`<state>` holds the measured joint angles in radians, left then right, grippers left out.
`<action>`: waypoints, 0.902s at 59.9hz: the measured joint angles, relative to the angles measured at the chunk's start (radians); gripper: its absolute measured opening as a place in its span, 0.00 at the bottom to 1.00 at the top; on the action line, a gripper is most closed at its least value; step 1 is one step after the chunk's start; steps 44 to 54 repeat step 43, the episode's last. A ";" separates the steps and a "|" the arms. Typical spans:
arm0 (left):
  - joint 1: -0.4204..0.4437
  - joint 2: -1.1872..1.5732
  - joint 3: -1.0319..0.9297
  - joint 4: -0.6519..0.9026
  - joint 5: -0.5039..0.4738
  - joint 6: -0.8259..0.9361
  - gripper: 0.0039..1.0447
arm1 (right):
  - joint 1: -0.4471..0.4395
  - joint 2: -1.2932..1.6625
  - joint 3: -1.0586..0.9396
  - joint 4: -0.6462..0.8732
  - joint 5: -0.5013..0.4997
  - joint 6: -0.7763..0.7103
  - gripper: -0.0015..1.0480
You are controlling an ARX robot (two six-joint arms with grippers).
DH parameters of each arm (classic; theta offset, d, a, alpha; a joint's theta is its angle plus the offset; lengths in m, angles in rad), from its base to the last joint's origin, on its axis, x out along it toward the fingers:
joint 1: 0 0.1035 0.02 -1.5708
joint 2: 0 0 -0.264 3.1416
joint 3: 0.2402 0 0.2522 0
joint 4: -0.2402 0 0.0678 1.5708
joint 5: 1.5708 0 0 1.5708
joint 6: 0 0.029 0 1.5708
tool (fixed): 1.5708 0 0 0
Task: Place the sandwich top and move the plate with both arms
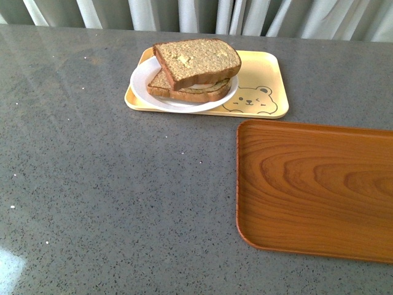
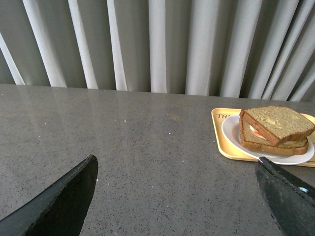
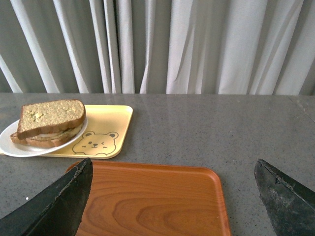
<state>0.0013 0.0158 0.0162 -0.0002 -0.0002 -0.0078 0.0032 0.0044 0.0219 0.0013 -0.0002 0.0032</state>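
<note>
The sandwich top, a brown wholemeal slice, lies tilted on the lower slice and filling, on the white plate. The plate sits on the left part of the beige bear-printed tray. The sandwich top also shows in the left wrist view and in the right wrist view. My left gripper is open and empty over bare table, short of the plate. My right gripper is open and empty above the wooden tray. Neither arm shows in the front view.
A brown wooden tray lies at the front right, just in front of the beige tray; it also shows in the right wrist view. The grey speckled table stretches left. Pale curtains hang behind the far edge.
</note>
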 joint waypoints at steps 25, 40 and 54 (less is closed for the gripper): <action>0.000 0.000 0.000 0.000 0.000 0.000 0.92 | 0.000 0.000 0.000 0.000 0.000 0.000 0.91; 0.000 0.000 0.000 0.000 0.000 0.000 0.92 | 0.000 0.000 0.000 0.000 0.000 0.000 0.91; 0.000 0.000 0.000 0.000 0.000 0.000 0.92 | 0.000 0.000 0.000 0.000 0.000 0.000 0.91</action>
